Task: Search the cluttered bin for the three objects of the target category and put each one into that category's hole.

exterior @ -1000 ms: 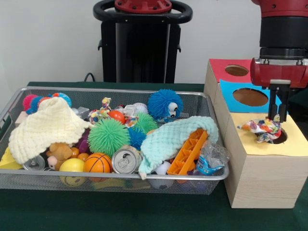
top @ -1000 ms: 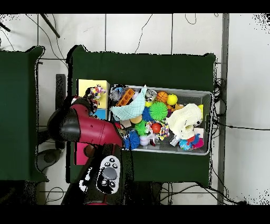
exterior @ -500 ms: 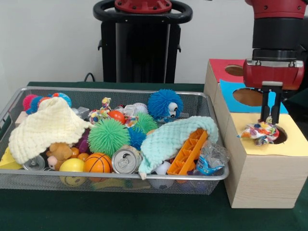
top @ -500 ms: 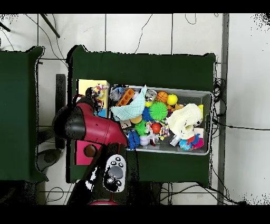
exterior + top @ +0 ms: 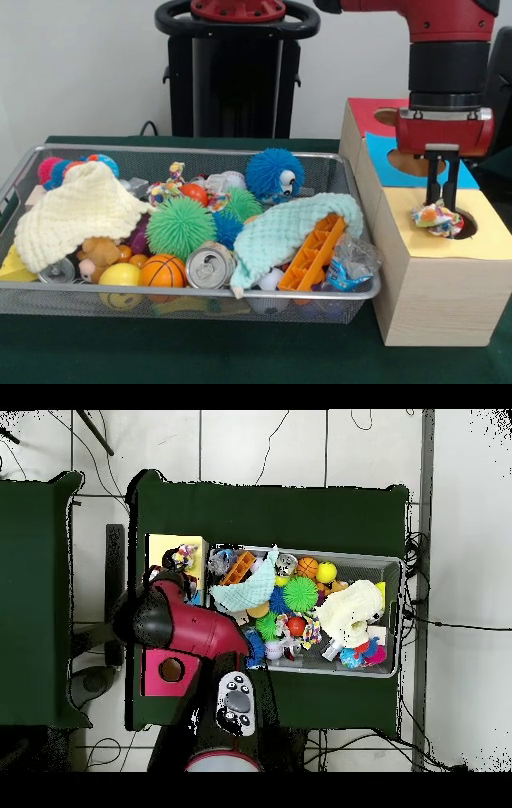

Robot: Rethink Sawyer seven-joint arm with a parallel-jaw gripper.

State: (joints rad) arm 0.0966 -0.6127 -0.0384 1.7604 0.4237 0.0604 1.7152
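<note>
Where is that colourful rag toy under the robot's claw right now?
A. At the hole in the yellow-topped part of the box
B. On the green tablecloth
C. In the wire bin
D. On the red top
A: the rag toy sits at the rim of the hole in the yellow panel, right under the gripper.

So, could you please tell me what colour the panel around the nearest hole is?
Pale yellow panel, best seen in the front view.

The light is even and soft in both views, without hard shadows. The top of the silver drink can point(image 5: 210, 266) shines a little. The dark green table cloth point(image 5: 192, 352) stays dim.
</note>
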